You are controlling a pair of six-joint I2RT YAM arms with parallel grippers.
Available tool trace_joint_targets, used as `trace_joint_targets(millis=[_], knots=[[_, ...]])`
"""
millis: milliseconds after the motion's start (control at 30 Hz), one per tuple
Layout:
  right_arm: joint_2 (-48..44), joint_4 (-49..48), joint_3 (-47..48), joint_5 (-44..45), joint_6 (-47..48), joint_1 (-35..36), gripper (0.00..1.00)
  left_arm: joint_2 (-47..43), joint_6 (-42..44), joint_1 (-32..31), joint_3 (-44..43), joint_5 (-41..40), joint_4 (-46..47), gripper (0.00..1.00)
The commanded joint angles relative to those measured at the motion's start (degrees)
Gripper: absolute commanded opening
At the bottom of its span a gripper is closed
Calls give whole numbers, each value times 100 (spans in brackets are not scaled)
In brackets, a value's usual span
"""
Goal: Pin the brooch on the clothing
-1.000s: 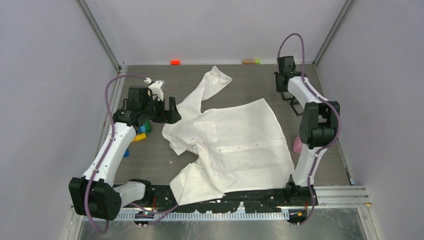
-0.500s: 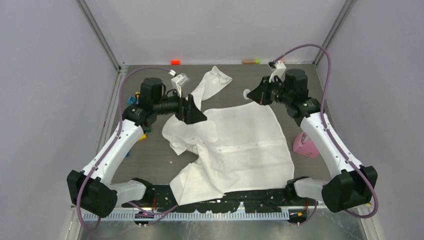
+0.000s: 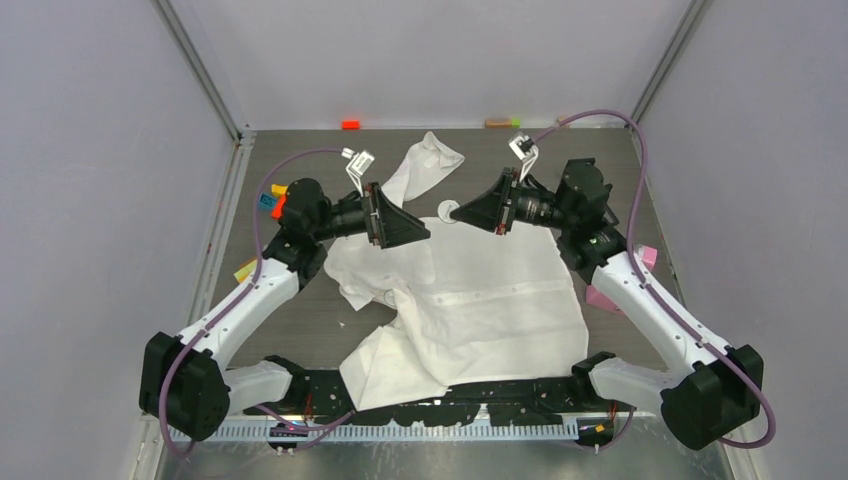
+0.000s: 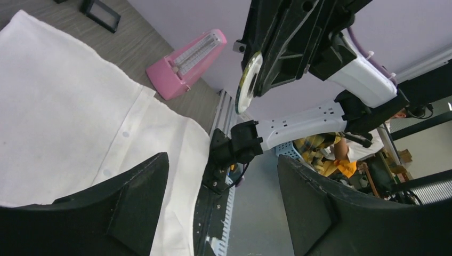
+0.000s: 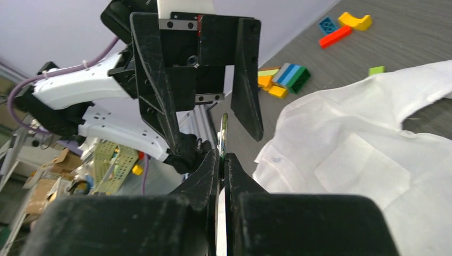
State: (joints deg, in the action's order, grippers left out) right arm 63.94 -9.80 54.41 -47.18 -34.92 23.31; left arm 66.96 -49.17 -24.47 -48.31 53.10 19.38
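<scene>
The white shirt (image 3: 490, 290) lies spread on the table, collar to the left and chest pocket (image 3: 413, 262) up; it also shows in the left wrist view (image 4: 64, 106) and the right wrist view (image 5: 373, 160). My right gripper (image 3: 460, 212) is shut on the brooch (image 3: 451, 211), a small round disc, and holds it in the air above the shirt's upper edge. The brooch shows edge-on in the left wrist view (image 4: 248, 82) and between my right gripper's fingertips (image 5: 224, 133). My left gripper (image 3: 418, 230) is open and empty, raised over the collar, facing the right gripper a short way apart; its fingers (image 5: 248, 80) show beyond the brooch.
A pink wedge-shaped object (image 3: 603, 297) stands right of the shirt, also seen from the left wrist (image 4: 186, 61). Coloured blocks (image 3: 275, 200) lie at the left (image 5: 288, 77). An orange block (image 3: 350, 124) and another block (image 3: 503, 122) lie by the back wall.
Both arms have swung in toward the middle above the shirt. The right gripper has carried the brooch leftward, and the left gripper has moved right until the two face each other.
</scene>
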Motion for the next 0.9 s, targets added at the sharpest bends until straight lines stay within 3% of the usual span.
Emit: trace_joint_targets(millis=[0,233,600,867], knots=[[176,-644,185,-767,-429,78,1,15,-506,-66,-132,318,1015,73],[292,-743,207,-871,-455,209,1,26,-506,-106,-141,478,1068,49],[456,-433,343,-1046,-266,337,1,232,-568,-128,-205,467,1147,32],[505,229,503,-1093,127,371,4,330,-561,-146,-256,511,1162,0]])
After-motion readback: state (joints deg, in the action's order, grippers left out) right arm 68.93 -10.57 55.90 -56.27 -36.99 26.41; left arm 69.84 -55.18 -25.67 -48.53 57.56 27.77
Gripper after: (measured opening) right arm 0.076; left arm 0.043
